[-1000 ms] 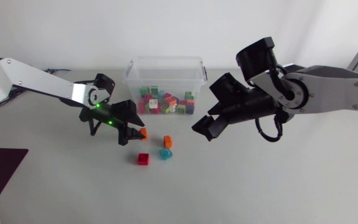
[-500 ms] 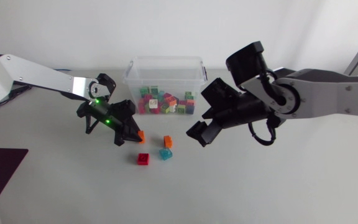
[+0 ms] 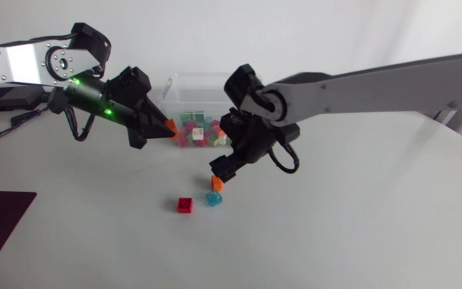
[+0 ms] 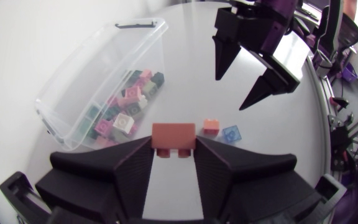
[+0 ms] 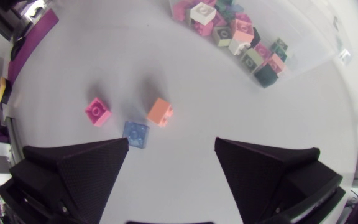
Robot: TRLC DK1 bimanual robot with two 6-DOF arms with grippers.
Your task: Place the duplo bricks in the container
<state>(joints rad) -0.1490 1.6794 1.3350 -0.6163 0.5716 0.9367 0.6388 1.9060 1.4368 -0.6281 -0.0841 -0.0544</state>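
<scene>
The left end effector (image 4: 174,148) clamps an orange brick (image 4: 173,134) just short of the container (image 4: 73,93); released here, it would likely miss. The right end effector (image 5: 171,142), spread open over a loose brick (image 5: 160,111), might knock the blue brick (image 5: 135,134) beside it.

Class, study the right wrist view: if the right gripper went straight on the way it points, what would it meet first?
Probably the loose orange brick on the table, just ahead of the open right gripper. The blue brick lies close beside that line. Depth is hard to judge.
</scene>
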